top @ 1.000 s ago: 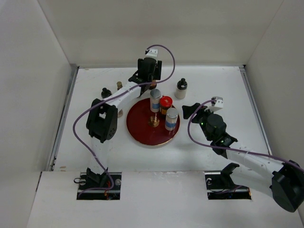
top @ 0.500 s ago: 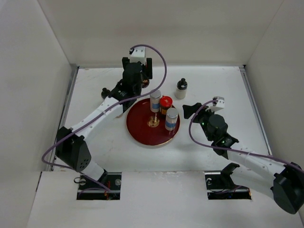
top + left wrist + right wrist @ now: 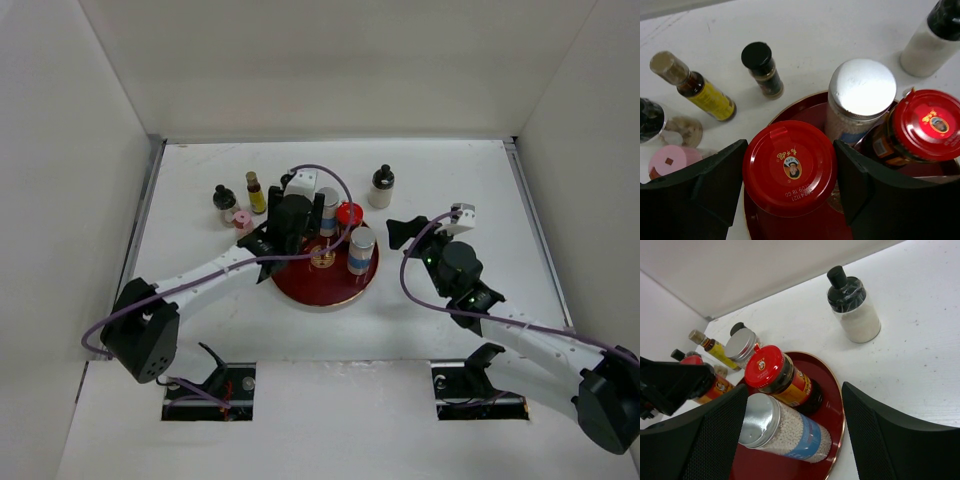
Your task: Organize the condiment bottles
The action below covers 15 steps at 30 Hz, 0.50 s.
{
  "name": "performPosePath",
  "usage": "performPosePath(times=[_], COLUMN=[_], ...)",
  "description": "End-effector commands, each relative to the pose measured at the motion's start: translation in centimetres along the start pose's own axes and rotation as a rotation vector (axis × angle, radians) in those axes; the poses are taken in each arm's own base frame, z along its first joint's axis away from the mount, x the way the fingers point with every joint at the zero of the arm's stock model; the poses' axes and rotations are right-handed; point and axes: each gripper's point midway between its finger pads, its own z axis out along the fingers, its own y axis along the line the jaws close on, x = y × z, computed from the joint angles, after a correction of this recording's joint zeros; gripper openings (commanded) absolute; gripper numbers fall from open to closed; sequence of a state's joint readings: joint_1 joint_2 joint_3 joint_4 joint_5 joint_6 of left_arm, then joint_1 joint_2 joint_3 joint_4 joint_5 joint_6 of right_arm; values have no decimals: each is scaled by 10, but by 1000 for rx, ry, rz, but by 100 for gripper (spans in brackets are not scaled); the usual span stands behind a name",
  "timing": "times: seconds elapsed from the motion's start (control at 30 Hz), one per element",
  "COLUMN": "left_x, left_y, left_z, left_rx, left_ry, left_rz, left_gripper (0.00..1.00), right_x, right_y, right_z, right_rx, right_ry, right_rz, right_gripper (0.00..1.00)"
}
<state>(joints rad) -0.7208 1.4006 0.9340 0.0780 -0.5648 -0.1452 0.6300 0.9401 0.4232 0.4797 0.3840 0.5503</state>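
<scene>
My left gripper (image 3: 288, 228) is shut on a red-capped dark jar (image 3: 789, 167) over the left part of the round dark-red tray (image 3: 310, 290). On the tray stand a second red-capped jar (image 3: 349, 214) and two silver-capped blue-banded shakers, one at the back (image 3: 328, 205) and one at the front (image 3: 361, 248). My right gripper (image 3: 398, 232) is open and empty, just right of the tray. On the table left of the tray stand a slim yellow bottle (image 3: 256, 192), a pink-capped one (image 3: 241, 220), a black-capped one (image 3: 225, 200) and a small black-capped bottle (image 3: 762, 67).
A white bottle with a black cap (image 3: 381, 186) stands on the table behind the tray, to its right. White walls close in the table at the back and both sides.
My left gripper came forward from the back of the table to the tray's left part, carrying the red-capped jar. The bottles at the left came into view. The right arm barely moved.
</scene>
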Motion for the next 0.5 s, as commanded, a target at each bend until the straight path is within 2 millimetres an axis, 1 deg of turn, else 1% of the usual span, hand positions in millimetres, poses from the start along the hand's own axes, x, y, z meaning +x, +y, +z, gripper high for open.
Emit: performPosePath(times=[0.0, 0.23, 0.47], left_x=[-73, -49, -30], left_y=[10, 2, 3], left_z=[-13, 9, 32], left_rx=[-9, -2, -22], left_ry=[-236, -226, -197], left_rz=[-194, -204, -191], left_gripper=[39, 39, 40], right_x=[-11, -9, -8], right_y=[8, 2, -4], right_z=[1, 5, 10], right_rx=[-26, 2, 28], right_ry=[-36, -36, -33], right_rz=[21, 11, 0], right_gripper=[79, 76, 78])
